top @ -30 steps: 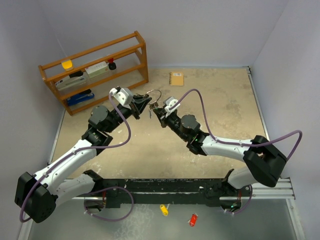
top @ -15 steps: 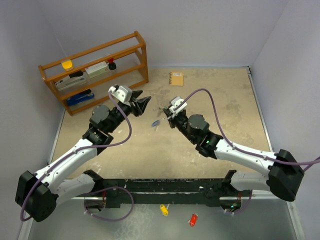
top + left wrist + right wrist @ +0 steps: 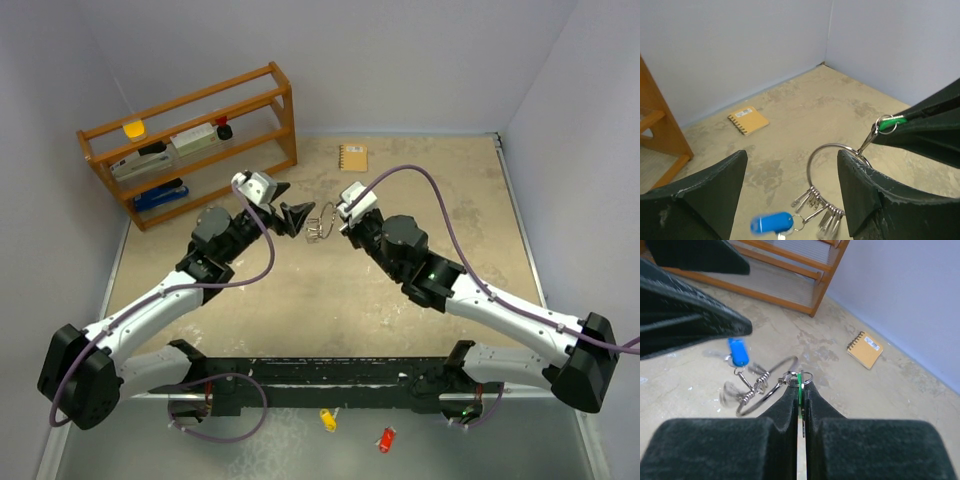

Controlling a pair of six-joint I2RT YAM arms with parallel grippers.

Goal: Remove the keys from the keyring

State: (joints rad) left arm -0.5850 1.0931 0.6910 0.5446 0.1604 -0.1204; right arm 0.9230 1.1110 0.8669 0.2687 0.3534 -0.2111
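Note:
The keyring (image 3: 808, 165), a thin silver wire ring, hangs in the air from a small clasp and loop at the light green tag (image 3: 886, 124). My right gripper (image 3: 801, 387) is shut on that green tag (image 3: 800, 382), its key hidden between the pads. The blue tag (image 3: 772, 223) with its key dangles blurred from the ring's lower part beside several small metal bits. My left gripper (image 3: 792, 165) is open, its fingertips just short of the ring without touching it. From above, the keyring (image 3: 322, 222) hangs between the left gripper (image 3: 290, 203) and the right gripper (image 3: 345, 222).
A wooden shelf rack (image 3: 190, 140) with small items stands at the back left. A tan spiral notebook (image 3: 352, 157) lies near the back wall. A yellow tag (image 3: 327, 419) and a red tag (image 3: 385, 439) lie in front of the arms' base rail.
My left gripper has opened and let go of the ring. The ring now hangs from the right gripper alone, with the blue tag swinging below it. Both arms have shifted slightly right.

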